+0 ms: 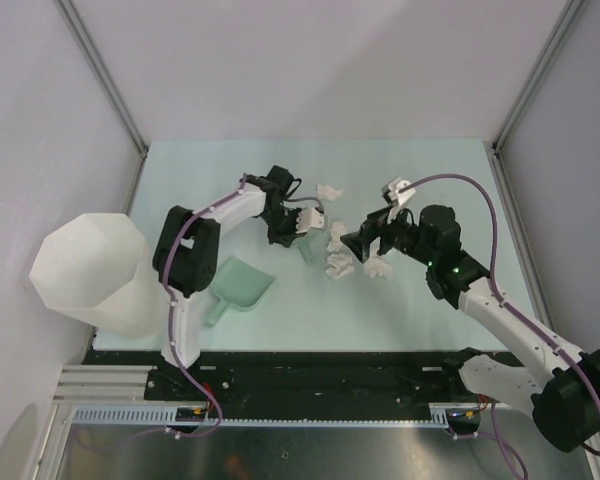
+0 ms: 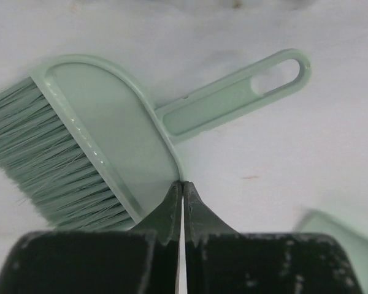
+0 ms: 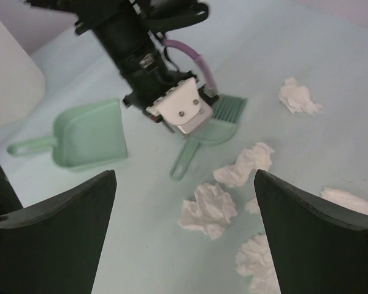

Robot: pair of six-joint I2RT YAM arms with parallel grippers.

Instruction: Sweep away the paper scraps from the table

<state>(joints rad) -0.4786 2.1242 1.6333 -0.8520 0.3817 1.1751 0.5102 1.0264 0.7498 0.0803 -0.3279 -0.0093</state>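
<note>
Several crumpled white paper scraps (image 1: 337,264) lie in the middle of the mint-green table (image 1: 420,170); one more scrap (image 1: 329,190) lies farther back. In the right wrist view the scraps (image 3: 208,208) lie between and just beyond my open right gripper (image 3: 184,233), which hovers over them, empty. A green hand brush (image 2: 104,141) is held in my left gripper. My left gripper (image 2: 182,185) is shut on the brush, its tips at the edge of the brush head beside the handle. In the top view the left gripper (image 1: 302,225) holds the brush (image 1: 307,251), and the right gripper (image 1: 365,245) is just right of the scraps.
A green dustpan (image 1: 242,285) lies near the left arm's base, handle toward the front-left; it also shows in the right wrist view (image 3: 89,135). A large white translucent bin (image 1: 90,270) stands at the table's left edge. Grey walls bound the back and sides.
</note>
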